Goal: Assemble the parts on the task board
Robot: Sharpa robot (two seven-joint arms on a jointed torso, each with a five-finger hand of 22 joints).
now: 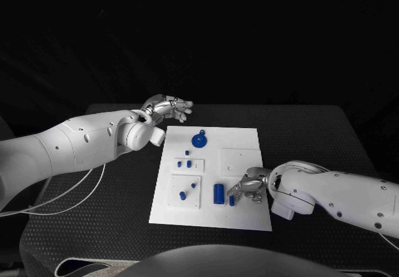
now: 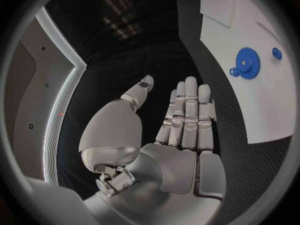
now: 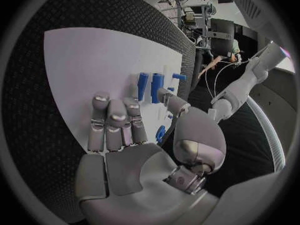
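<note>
board (image 1: 241, 173): white plate in the middle of the black table (image 1: 332, 133); it carries every blue part seen here
gear (image 1: 199, 139): lies flat near the board's far edge, on the left-arm side; in the left wrist view it shows as a toothed disc with a small lug, a small blue knob (image 2: 277, 53) just beside it; whether it sits on a shaft or merely lies there I cannot tell
small pegs (image 1: 188, 164): a cluster toward the board's middle, nearer than the gear; some appear to stand in a raised block, so judged as possibly seated
near plate parts (image 1: 188, 191): two little blue pieces on a square inset at the board's near left part; seated or loose, cannot tell
cylinder (image 1: 219, 193): the longest blue part, lying near the board's near edge, just beside the right hand; judged not yet placed
right hand (image 1: 248, 188): over the board's near right part; fingers close together and partly curled, thumb reaching toward the blue parts; it holds nothing that I can make out, though a small blue piece (image 1: 232, 200) sits right at its fingertips
left hand (image 1: 169, 107): off the board, beyond its far left corner, above the table; fingers straight and side by side, thumb apart, empty
progress: judged early to middle; several parts lie loose, the cylinder and gear look unassembled; most fitting is left
</note>
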